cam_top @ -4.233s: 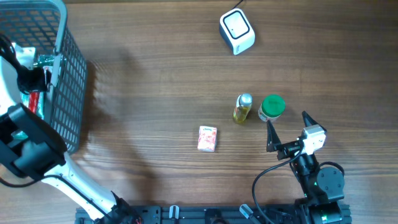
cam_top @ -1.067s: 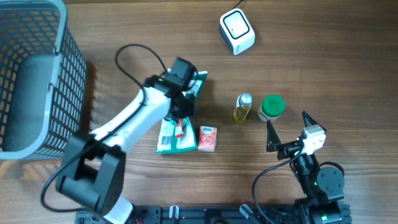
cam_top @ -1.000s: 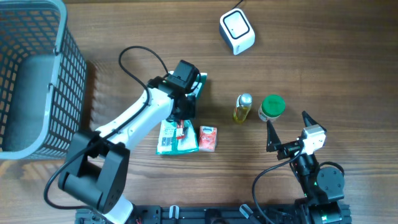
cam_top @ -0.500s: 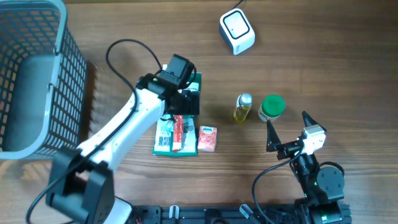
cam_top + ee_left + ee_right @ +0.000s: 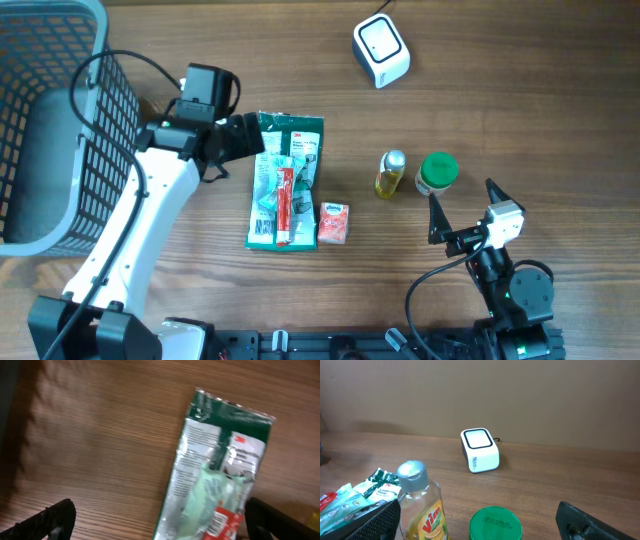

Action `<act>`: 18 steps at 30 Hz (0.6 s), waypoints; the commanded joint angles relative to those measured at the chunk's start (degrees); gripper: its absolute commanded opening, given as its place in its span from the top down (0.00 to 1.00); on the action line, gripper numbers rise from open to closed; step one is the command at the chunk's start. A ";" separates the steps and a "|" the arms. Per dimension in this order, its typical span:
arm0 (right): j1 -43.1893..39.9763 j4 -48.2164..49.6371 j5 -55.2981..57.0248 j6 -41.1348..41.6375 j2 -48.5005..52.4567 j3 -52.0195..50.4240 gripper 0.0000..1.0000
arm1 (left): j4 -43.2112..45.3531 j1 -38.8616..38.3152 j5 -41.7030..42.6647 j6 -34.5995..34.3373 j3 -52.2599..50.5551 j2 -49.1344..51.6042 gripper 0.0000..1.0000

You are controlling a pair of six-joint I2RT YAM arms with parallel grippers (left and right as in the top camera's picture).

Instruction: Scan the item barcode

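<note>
Glossy, probably plastic flat packet (image 5: 285, 180) | woodgrain table (image 5: 520, 90) | left gripper (image 5: 243, 143) wide, empty | right gripper (image 5: 460, 190) wide

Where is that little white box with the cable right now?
In the overhead view the white box sits alone toward the top, right of centre, beyond the yellow bottle and the green-lidded jar.
</note>
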 commanded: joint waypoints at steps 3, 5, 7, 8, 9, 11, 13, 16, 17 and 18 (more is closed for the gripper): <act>-0.28 0.15 0.74 0.33 0.02 -0.04 0.00 | -0.09 1.55 -0.79 0.85 0.90 -0.48 0.00; -0.28 0.15 0.74 0.35 0.02 -0.04 0.00 | -0.07 1.55 -0.76 0.87 0.90 -0.48 0.00; -0.28 0.15 0.74 0.33 0.02 -0.04 0.00 | -0.07 1.55 -0.76 0.87 0.90 -0.48 0.00; -0.28 0.15 0.74 0.33 0.02 -0.04 0.00 | -0.07 1.55 -0.76 0.87 0.90 -0.48 0.00; -0.28 0.15 0.74 0.35 0.02 -0.04 0.00 | -0.07 1.55 -0.76 0.87 0.90 -0.48 0.00; -0.28 0.15 0.74 0.33 0.02 -0.04 0.00 | -0.09 1.55 -0.79 0.87 0.90 -0.48 0.00; -0.28 0.15 0.74 0.35 0.02 -0.04 0.00 | -0.07 1.55 -0.79 0.87 0.90 -0.48 0.00; -0.28 0.15 0.74 0.35 0.02 -0.04 0.01 | -0.07 1.55 -0.76 0.87 0.90 -0.48 0.00; -0.28 0.15 0.74 0.37 0.02 -0.04 0.00 | -0.07 1.55 -0.76 0.87 0.90 -0.48 0.00; -0.28 0.15 0.74 0.35 0.02 -0.04 0.00 | -0.07 1.55 -0.76 0.85 0.90 -0.48 0.00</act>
